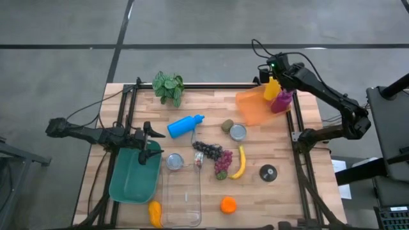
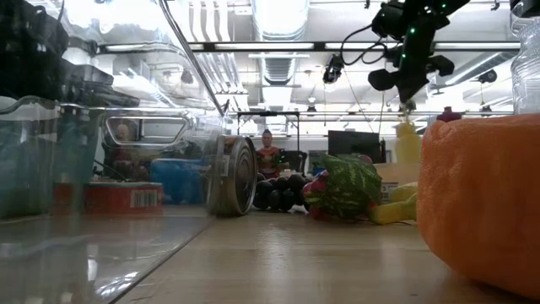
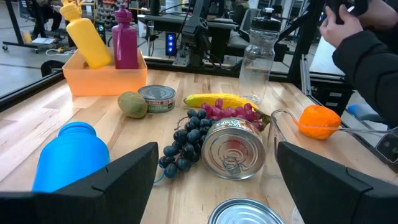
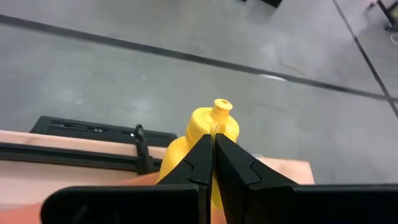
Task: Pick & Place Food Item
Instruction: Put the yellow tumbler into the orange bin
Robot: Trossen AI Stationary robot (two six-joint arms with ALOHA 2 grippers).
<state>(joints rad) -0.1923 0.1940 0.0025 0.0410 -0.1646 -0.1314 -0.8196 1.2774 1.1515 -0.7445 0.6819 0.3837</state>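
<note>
Wooden table (image 1: 281, 201), seen from above. Far edge: potted plant (image 1: 169, 87). Centre: blue bottle (image 1: 185, 125), lying on its side. Near left: green bin (image 1: 130, 182), with a clear container (image 1: 181, 198) beside it. Right: black disc (image 1: 268, 172). Beyond the table: a person's dark sleeve (image 3: 373, 62).

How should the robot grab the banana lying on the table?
Grab the banana across its thinner middle, coming straight down from above. It lies flat on the wood table, curved, with grapes close on one side. Setting the fingers across its narrow width at mid-length, where the far side looks free, would likely balance it best.
</note>
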